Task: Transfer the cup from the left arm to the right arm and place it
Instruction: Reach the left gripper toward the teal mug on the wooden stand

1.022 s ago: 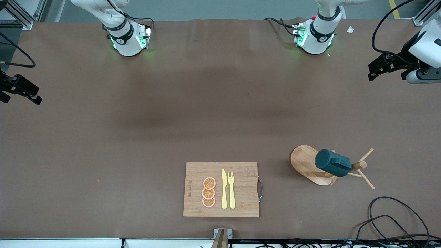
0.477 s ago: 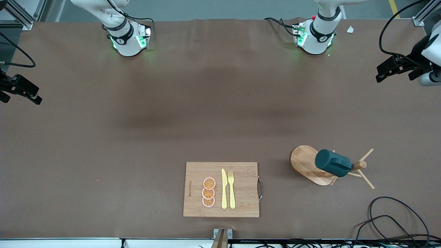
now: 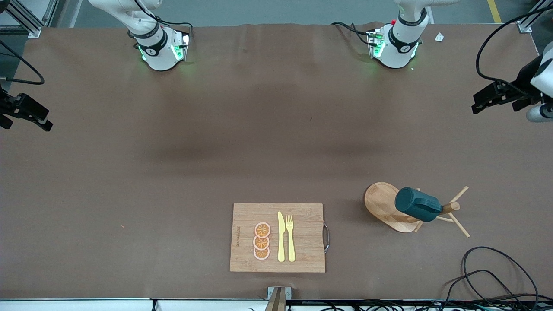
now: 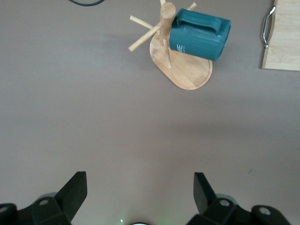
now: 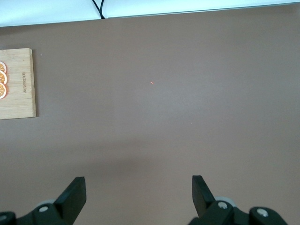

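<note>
My left jaws (image 4: 136,192) stand as wide as they go and hold nothing; between them I see only bare bench (image 4: 84,117). They hang in the air over the bench's edge at the left arm's end. My right jaws (image 5: 136,194) are just as wide, empty too, waiting over the bench's edge at the right arm's end.

The cup (image 3: 417,204) hangs on the rack (image 3: 382,206), tipped on its side with a peg up its mouth, nearer to the front camera than both my bases and toward the left arm's end. In the left wrist view the cup (image 4: 199,34) shows its handle along the upper side and its base pointing away from the rack's post (image 4: 167,21).

I judge the cup stiff, glazed and rather slippery, with some weight, and liable to chip if knocked against the peg. I would close across the body near its base, clear of the handle, then draw it off along the peg's line, not straight up. That grip should leave the rim end free for my right jaws at the handover. The rack looks light and may tip or drag if I pull askew.

The board (image 3: 277,237) lies nearer the bench's middle, with a knife (image 3: 281,236), a fork (image 3: 290,237) and orange slices (image 3: 262,241) on it.
</note>
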Robot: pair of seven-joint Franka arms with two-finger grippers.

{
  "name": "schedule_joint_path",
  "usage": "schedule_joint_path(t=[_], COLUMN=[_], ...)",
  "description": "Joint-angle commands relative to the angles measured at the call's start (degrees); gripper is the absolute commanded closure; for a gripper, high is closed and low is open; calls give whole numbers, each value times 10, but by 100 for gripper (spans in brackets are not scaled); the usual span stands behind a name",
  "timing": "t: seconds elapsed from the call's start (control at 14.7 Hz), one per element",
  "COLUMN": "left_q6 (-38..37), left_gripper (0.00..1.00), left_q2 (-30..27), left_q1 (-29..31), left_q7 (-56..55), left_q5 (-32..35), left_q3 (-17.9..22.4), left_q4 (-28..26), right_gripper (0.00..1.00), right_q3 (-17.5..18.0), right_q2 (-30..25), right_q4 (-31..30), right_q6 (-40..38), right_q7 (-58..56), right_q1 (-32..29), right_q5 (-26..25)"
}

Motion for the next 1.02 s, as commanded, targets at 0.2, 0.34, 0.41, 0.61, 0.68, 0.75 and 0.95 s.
schedule_joint_path(t=[0.2,0.34,0.41,0.61,0.68,0.75,0.95], left_q6=[53,77,90,138,157,181,196], left_gripper=[0,0,0,0,0,0,0], left_q2=[52,69,77,107,117,124,143], left_q1=[5,21,21,12,11,12,2], left_q7=[-120,-200,-228,-340,-386,-428,-517], left_q5=[-54,-93,-96,-94,-96,-97,-97], left_q3=[-1,-1,-1,-1,-2,-5,-8], left_q4=[47,46,46,45,44,41,35], right_gripper=[0,0,0,0,0,0,0], right_q3=[9,9,9,9,9,9,9], right_q2=[-12,-11,-11,-11,-12,-11,-11], right_q4=[-12,-12,-12,-12,-12,-12,-12], right_q6=[3,3,4,4,4,4,4], right_q7=[-9,-10,-9,-10,-9,-10,-9], right_q1=[-13,-13,-13,-13,-13,-13,-13], right_q5=[10,10,10,10,10,10,10])
